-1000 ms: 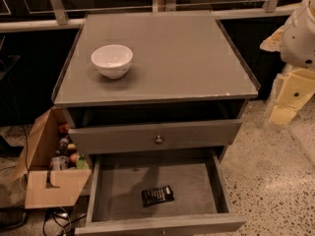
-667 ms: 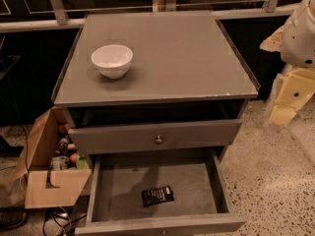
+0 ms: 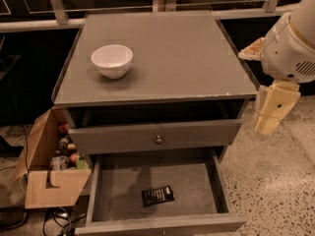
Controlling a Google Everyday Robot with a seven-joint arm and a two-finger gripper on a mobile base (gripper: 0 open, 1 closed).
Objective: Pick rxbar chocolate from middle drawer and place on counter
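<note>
The rxbar chocolate (image 3: 157, 195), a small flat black wrapped bar, lies on the floor of the open middle drawer (image 3: 118, 186), near its front and centre. The counter (image 3: 167, 53) is the flat grey cabinet top above it. My gripper (image 3: 268, 124) hangs at the right side of the cabinet, beyond the counter's right front corner, higher than the counter top. It is well above and to the right of the bar and touches nothing.
A white bowl (image 3: 112, 60) stands on the left part of the counter. A shut drawer front with a brass knob (image 3: 158, 139) sits above the open drawer. An open cardboard box (image 3: 49, 166) of small items stands on the floor at the left.
My arm and gripper have shifted slightly to the left and down beside the cabinet. The bar, drawer and bowl have not moved.
</note>
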